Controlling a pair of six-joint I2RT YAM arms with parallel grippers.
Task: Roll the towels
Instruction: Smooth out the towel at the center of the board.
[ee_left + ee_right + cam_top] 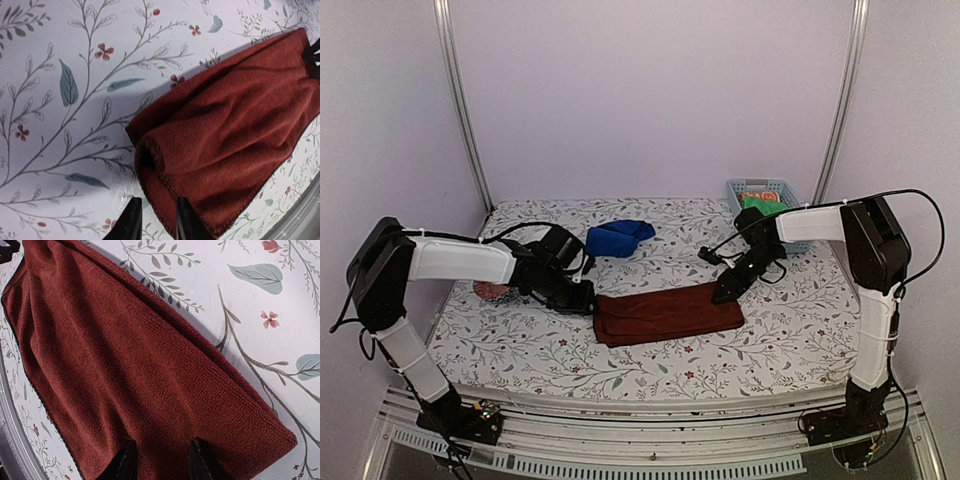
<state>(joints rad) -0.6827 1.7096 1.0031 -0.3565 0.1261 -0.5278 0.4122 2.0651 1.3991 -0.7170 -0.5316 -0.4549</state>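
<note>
Parted left gripper (158, 205) and right gripper (162, 445) were poised at the ends of a dark brick-red soft towel (668, 312); it could be skewed by uneven rolling.

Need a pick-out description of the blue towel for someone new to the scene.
On the floral table cover, look to the far side, about midway across. The blue towel lies crumpled in a heap, apart from the dark red towel folded flat nearer the arms. It is the only blue cloth; the green cloth sits in the basket at far right.
</note>
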